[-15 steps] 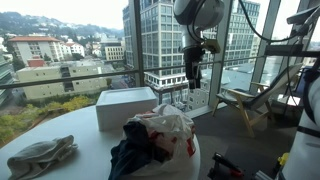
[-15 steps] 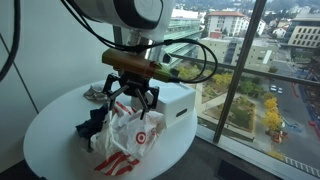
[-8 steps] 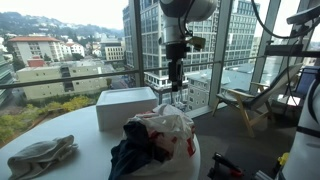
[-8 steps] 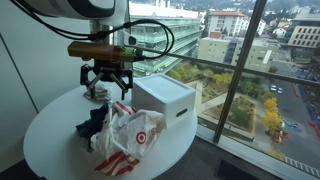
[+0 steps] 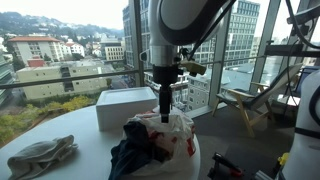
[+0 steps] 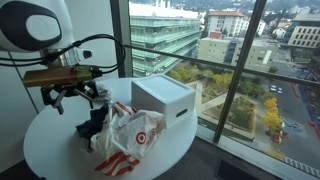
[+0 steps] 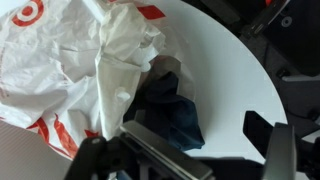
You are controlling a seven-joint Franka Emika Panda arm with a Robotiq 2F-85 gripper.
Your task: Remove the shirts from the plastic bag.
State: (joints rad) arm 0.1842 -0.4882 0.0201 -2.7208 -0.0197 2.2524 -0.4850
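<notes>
Over the round table (image 6: 55, 150), arm reaches down, wrist near vertical; gripper (image 6: 73, 99) hangs well above the dark shirt (image 6: 92, 125), jaws spread wide, nothing between them; wrist view agrees, fingers (image 7: 278, 150) apart with the shirt below; shirt spills from the mouth of the plastic bag (image 6: 132, 130), partly inside; crumpled bag plastic crowds one side of it; white box (image 6: 165, 98) stands just behind the bag; grey cloth (image 5: 40, 156) lies well apart on the table

High-rise office: floor-to-ceiling windows (image 6: 240, 80), city buildings (image 5: 40, 48) far below, round white table (image 6: 40, 138).
</notes>
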